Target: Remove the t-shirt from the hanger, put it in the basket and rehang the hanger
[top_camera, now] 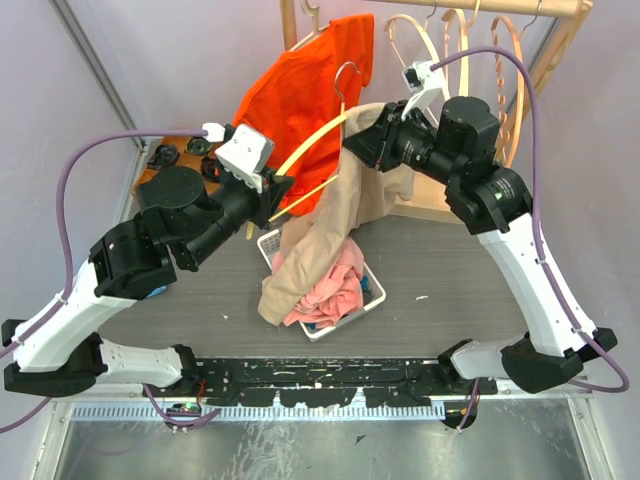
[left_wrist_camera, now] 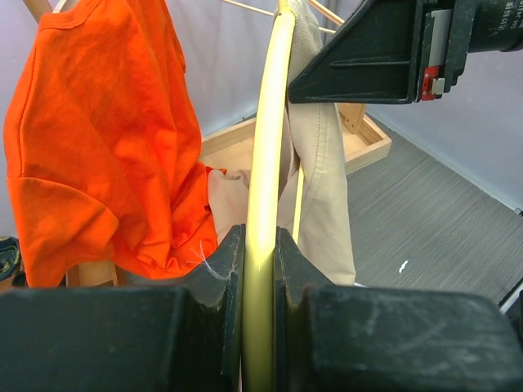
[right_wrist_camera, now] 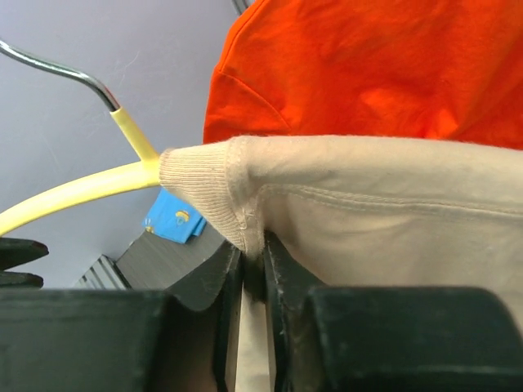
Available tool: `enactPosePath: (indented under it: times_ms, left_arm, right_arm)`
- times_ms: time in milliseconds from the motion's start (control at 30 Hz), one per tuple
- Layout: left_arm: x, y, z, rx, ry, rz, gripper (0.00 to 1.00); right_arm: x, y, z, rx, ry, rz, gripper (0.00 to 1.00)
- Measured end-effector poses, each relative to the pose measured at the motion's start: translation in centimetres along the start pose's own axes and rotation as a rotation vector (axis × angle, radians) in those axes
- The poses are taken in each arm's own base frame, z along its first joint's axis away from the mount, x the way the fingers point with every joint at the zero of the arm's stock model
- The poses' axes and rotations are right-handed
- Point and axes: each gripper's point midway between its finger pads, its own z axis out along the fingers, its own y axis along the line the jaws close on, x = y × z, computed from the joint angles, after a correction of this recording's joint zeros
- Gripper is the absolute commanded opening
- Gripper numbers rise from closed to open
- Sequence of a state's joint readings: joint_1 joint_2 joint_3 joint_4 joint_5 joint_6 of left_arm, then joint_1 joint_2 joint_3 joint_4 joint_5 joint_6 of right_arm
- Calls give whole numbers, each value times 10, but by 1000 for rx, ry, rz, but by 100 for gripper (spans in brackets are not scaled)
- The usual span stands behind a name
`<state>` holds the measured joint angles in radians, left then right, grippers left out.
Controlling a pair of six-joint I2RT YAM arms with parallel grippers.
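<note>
A beige t-shirt (top_camera: 335, 225) hangs half off a yellow hanger (top_camera: 312, 140) with a metal hook, held in the air above the basket. My left gripper (top_camera: 275, 195) is shut on the hanger's bare yellow arm (left_wrist_camera: 263, 245). My right gripper (top_camera: 362, 140) is shut on the beige shirt at its ribbed collar (right_wrist_camera: 245, 216), which still sits on the hanger's other arm (right_wrist_camera: 73, 192). The shirt's body droops down to the basket. In the left wrist view the beige shirt (left_wrist_camera: 323, 163) hangs just beyond the hanger, under my right gripper's dark body.
An orange t-shirt (top_camera: 305, 85) hangs on the wooden rack (top_camera: 440, 10) behind, beside several empty wooden hangers (top_camera: 470, 50). A white basket (top_camera: 355, 300) holds pink clothes (top_camera: 335, 285). Small objects lie at the table's far left (top_camera: 180, 155).
</note>
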<state>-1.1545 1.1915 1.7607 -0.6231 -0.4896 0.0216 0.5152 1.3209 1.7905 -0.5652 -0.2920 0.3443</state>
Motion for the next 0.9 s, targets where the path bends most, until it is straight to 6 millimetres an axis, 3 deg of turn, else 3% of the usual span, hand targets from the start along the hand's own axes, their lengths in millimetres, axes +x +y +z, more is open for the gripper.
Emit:
enactPosePath:
  times_ms: [200,367,700,900]
  left_arm:
    - [-1,7,-5,-23,-5,1,0]
    - [-1,18,-22,-37,-18,-8,0]
    - [-10,37,-71,3,-105,-53,0]
    - [-18,46,-87,2,-143,-72,0]
  right_arm:
    - [-7,-7,-8,52,-49,-4,12]
    - [-13,-14,-14,107,-88,5,2]
    - [-22,-49,-21,310,-161,48,1]
    - [-23,-66,-24,406,-185,77,1]
